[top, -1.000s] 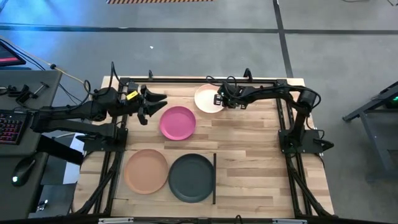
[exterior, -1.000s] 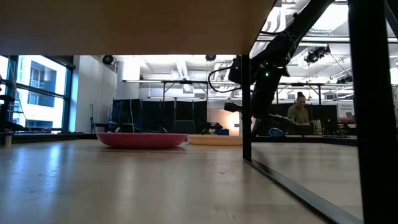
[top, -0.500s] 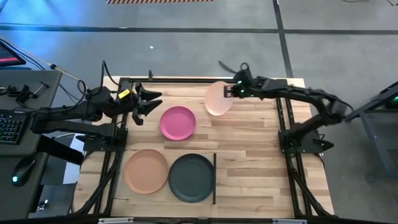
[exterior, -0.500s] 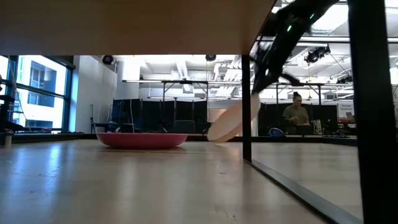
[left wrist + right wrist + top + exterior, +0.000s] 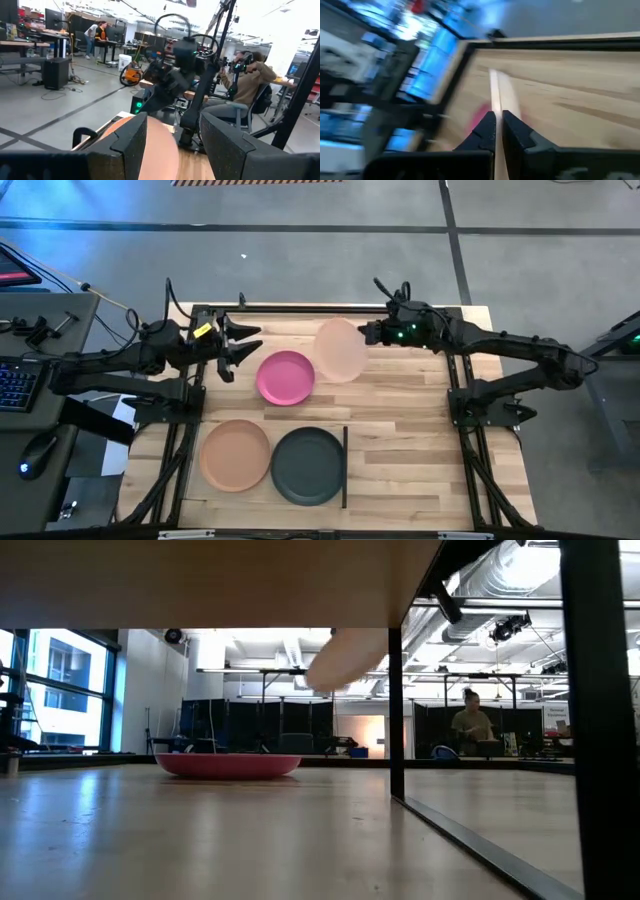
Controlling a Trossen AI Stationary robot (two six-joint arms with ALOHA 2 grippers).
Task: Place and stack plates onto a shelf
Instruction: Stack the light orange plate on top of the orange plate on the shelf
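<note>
Left gripper hovers open-jawed over the butcher-block table; tan plate and dark plate sit nearer, pink plate mid-table. Right gripper pinches the cream plate aloft. A person sits in the workshop behind.

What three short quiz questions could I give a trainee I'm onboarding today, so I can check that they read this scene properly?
1. True or false: the cream plate lies flat on the tabletop.
2. Which tool holds the cream plate: A) left tool B) right tool C) neither?
3. Fill in: beside the tan plate lies the ____ plate.

Key
1. False: in the low view it hangs in the air, above the pink plate.
2. B: the right tool is shut on its rim; the left tool is open and holds nothing.
3. Black.
</note>
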